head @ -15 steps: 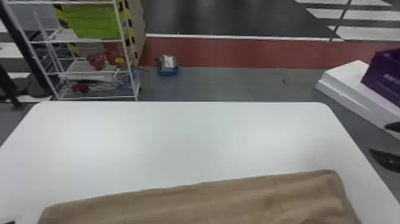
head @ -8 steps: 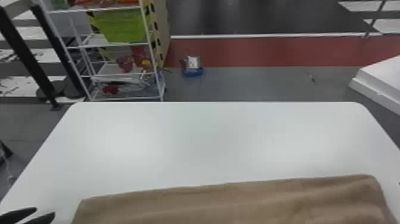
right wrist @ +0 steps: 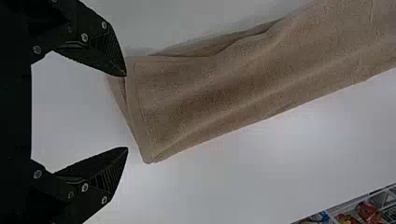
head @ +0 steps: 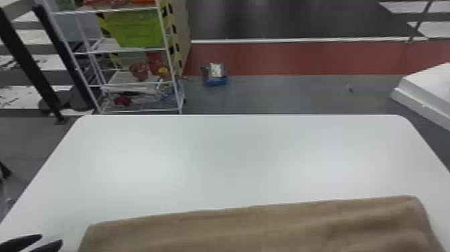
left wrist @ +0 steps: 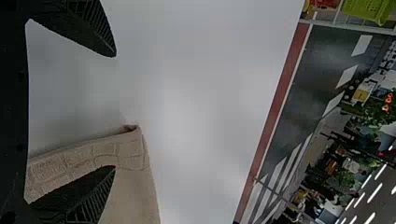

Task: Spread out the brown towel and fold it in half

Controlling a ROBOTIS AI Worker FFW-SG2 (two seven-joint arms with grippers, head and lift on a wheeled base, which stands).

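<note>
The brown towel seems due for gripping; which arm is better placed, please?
Probably left: the left gripper has towel showing between open jaws; the right gripper appears mostly off the end.

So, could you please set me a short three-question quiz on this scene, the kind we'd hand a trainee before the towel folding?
1. True or false: the brown towel lies on the white table, with bare tabletop between it and the table's far edge.

2. Multiple choice: what colour is the bin on the white rack beyond the table?
A) purple
B) lime green
C) white

3. Fill in the blank: the jaws of both the left gripper and the right gripper stand ____.

Key: 1. True; 2. B; 3. open
</note>
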